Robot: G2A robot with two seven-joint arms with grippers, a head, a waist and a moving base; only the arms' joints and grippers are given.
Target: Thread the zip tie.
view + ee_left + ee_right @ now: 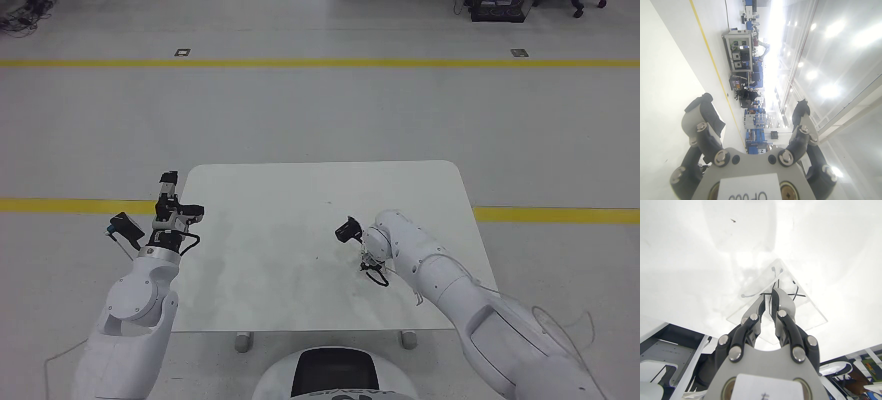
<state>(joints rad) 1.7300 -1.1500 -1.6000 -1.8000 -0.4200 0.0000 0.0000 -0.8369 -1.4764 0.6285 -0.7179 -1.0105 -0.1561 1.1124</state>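
Note:
A black zip tie (799, 295) lies in crossing loops on a clear plastic plate (810, 315) on the white table (300, 200). My right gripper (769, 293) points down at the plate, its fingers closing on a thin strand of the tie. From above, a loop of the gripper's own cable shows just under the right wrist, near the table's right-middle. My left gripper (754, 100) is held at the table's left edge (176, 208), open and aimed away toward the room with nothing between its fingers.
Most of the tabletop between the two arms is bare white surface. The clear plate's edges (772, 341) stick out around the right gripper. Yellow floor lines (320, 63) run beyond the table.

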